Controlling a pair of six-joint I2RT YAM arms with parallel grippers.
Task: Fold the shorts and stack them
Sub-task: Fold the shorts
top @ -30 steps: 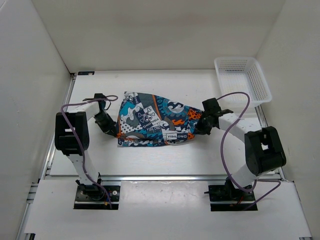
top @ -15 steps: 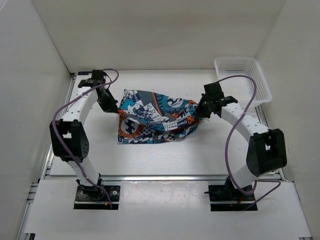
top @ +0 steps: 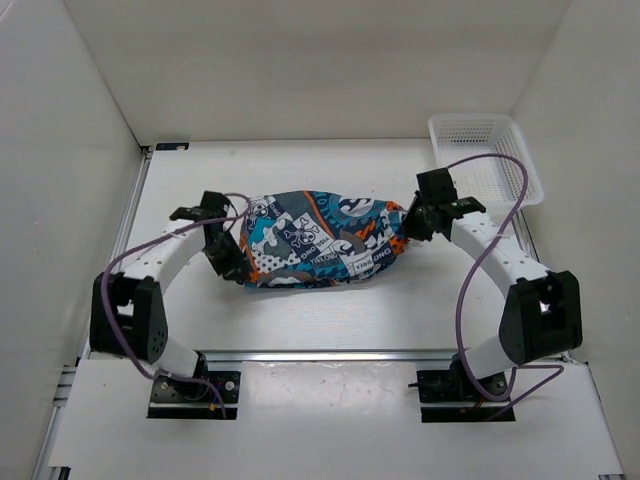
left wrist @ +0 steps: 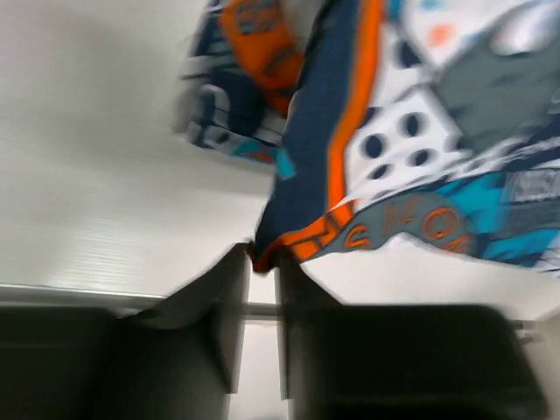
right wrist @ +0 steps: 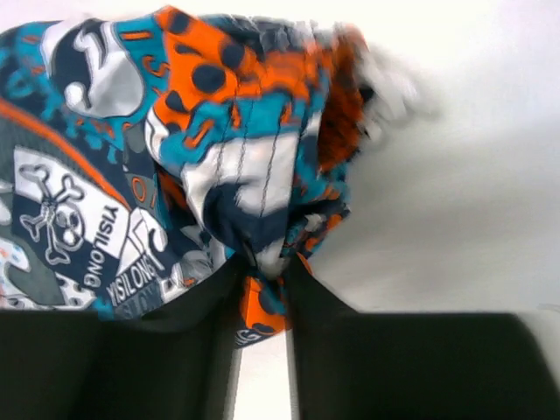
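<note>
The right jaws are gripping a bunched wad of the shorts, with orange and navy cloth filling the narrow gap between them. The left jaws are standing slightly apart with a hem corner sitting right at their tips. Blur is hiding whether they are pinching it or merely touching it. Each arm is taking one end, probably so the cloth can be carried over evenly and the fold comes out straight rather than twisted. The shorts are lying as a doubled-over bundle on the counter, left of the white basket and nearer the arms than it. The right arm is reaching in between the basket and the bundle. The left arm is working at the end farthest from the basket. Judging by its lumpy shape, the fold is looking unfinished.
</note>
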